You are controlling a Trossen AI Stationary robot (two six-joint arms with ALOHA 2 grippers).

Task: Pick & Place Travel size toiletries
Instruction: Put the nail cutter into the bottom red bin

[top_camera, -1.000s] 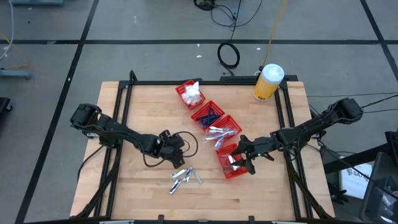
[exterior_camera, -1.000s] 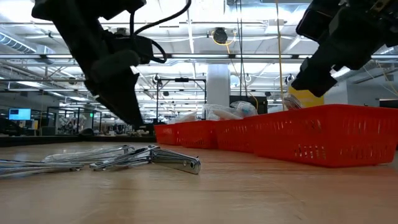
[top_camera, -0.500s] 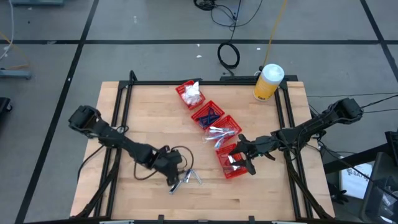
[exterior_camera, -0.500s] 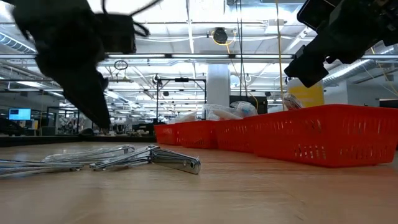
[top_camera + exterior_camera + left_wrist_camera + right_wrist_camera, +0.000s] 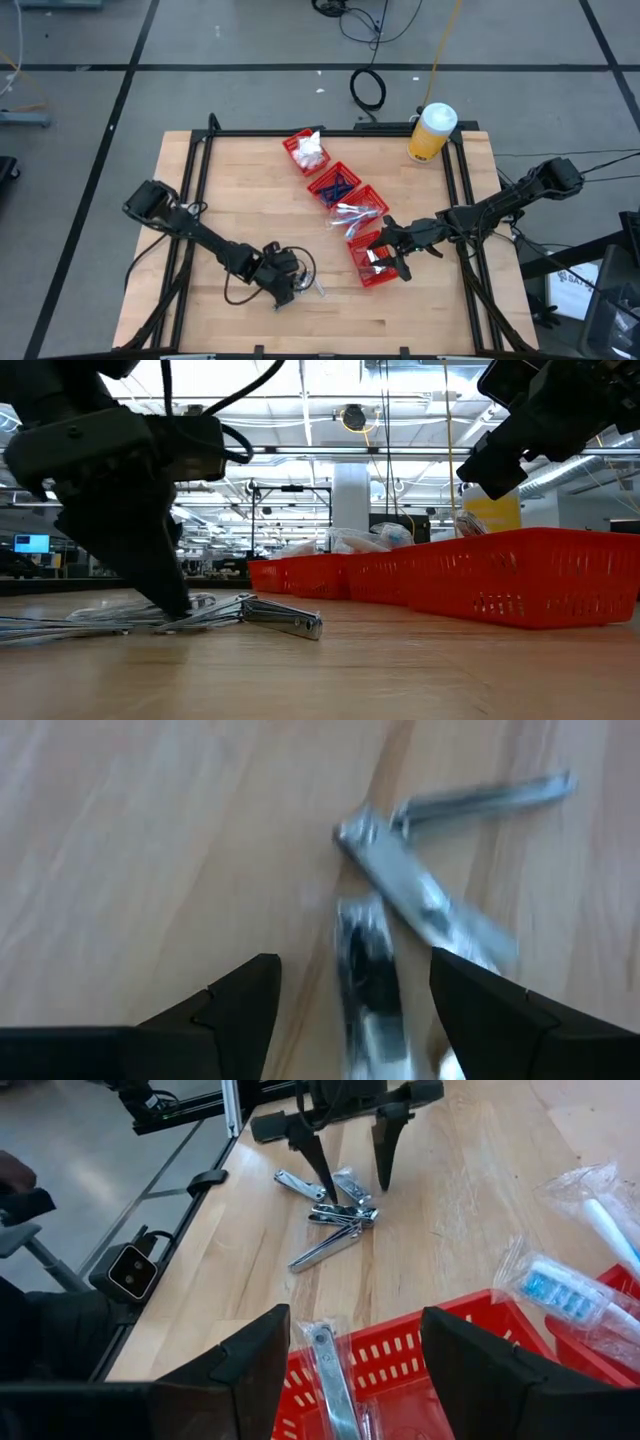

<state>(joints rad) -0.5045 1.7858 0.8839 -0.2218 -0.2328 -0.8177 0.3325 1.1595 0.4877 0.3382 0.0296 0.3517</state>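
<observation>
Down at the tabletop, left gripper [image 5: 345,1010] spread wide, straddling one silvery clipper [image 5: 368,985] in the loose pile. Best to center, drop flat, then squeeze. Right gripper [image 5: 397,252] parked open over the nearest red bin [image 5: 380,277].

Bare wood rings the silvery pieces [image 5: 305,287]; red bins [image 5: 340,215] stand well apart.
</observation>
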